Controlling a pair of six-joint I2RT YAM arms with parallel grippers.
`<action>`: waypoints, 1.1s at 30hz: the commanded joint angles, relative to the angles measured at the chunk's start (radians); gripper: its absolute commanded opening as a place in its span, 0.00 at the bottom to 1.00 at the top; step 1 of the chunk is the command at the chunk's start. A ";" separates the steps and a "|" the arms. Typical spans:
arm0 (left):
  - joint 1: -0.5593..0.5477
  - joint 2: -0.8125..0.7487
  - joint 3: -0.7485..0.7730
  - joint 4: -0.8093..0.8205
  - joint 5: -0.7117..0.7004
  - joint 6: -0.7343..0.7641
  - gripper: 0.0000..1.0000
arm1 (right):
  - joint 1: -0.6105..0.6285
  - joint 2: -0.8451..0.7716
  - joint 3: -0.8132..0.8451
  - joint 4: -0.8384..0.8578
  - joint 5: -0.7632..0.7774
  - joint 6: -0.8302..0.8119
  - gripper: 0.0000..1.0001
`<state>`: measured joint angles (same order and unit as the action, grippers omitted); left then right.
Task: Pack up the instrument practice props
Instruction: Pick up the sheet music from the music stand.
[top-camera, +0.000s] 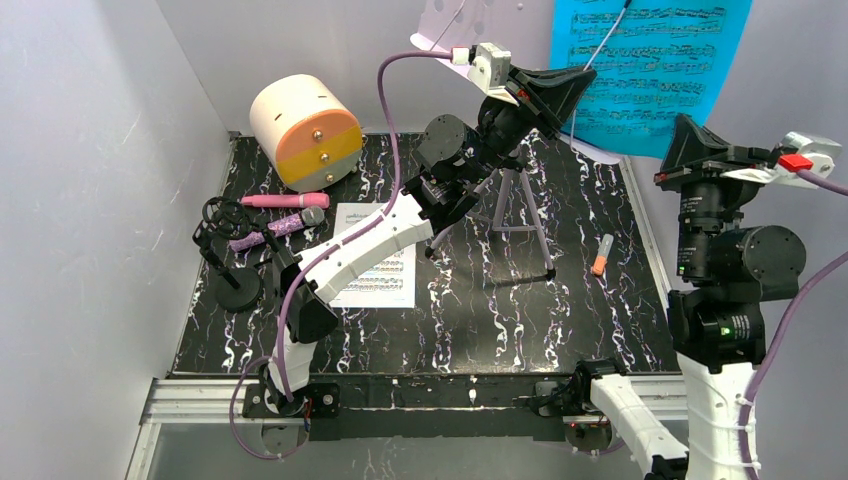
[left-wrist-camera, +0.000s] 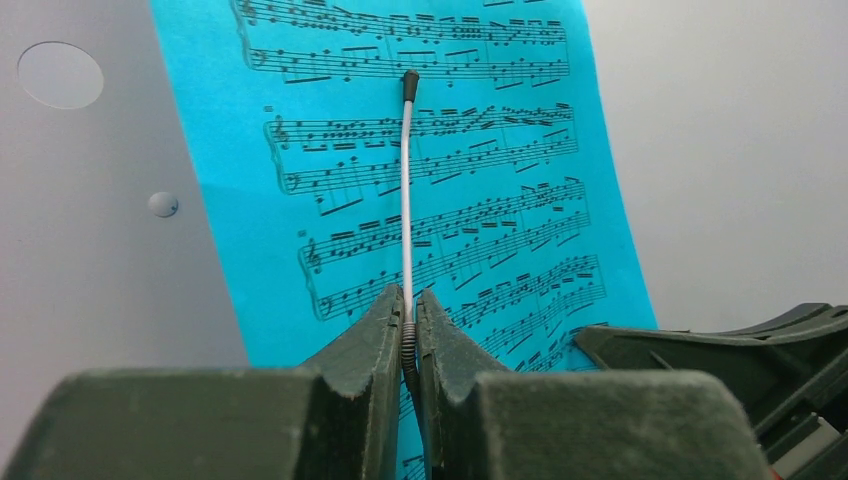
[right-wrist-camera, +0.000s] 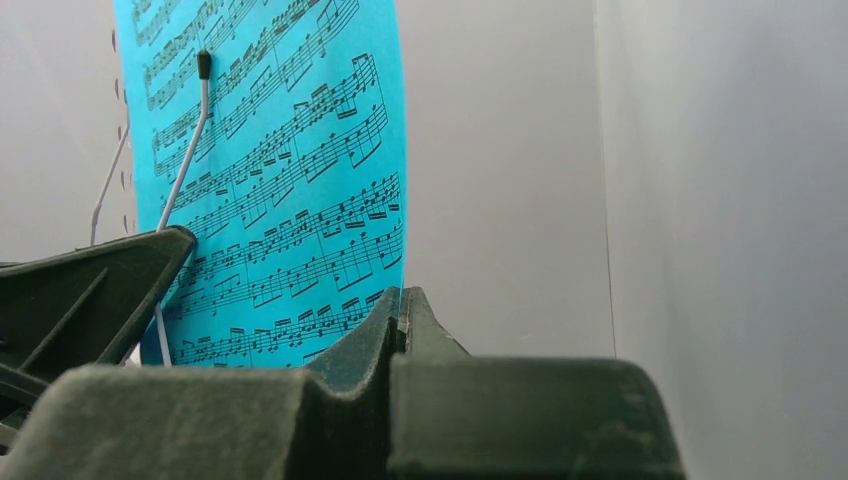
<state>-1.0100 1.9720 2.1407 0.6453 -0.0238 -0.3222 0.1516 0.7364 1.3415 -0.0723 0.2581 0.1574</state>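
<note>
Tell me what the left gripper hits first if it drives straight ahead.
Most likely the blue sheet-music page, just behind the wire page holder that the left gripper is shut on; how close the page lies is hard to judge.

Page (top-camera: 385, 280) lies on table (top-camera: 480, 320), right of microphones (top-camera: 285, 224).

Black marbled surface (top-camera: 480, 330), white veining, boxed in on three sides by plain pale grey panels: left wall (top-camera: 90, 200), back wall (top-camera: 330, 40), right wall (top-camera: 800, 70). Aluminium rail (top-camera: 200, 400) along near edge. Light soft, even. Greyish strip below rail, perhaps floor.
</note>
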 joint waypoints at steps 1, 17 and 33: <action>0.013 -0.028 0.007 0.051 -0.062 0.047 0.00 | -0.002 -0.035 -0.004 0.032 0.053 -0.013 0.01; 0.007 -0.016 0.007 0.009 -0.074 0.090 0.00 | -0.002 -0.183 -0.003 -0.050 0.200 -0.017 0.01; 0.007 -0.092 -0.108 -0.013 -0.002 0.123 0.37 | 0.019 -0.311 0.081 -0.514 0.237 0.173 0.01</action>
<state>-1.0161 1.9476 2.0762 0.6521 -0.0360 -0.2420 0.1596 0.4446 1.3605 -0.4194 0.4892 0.2478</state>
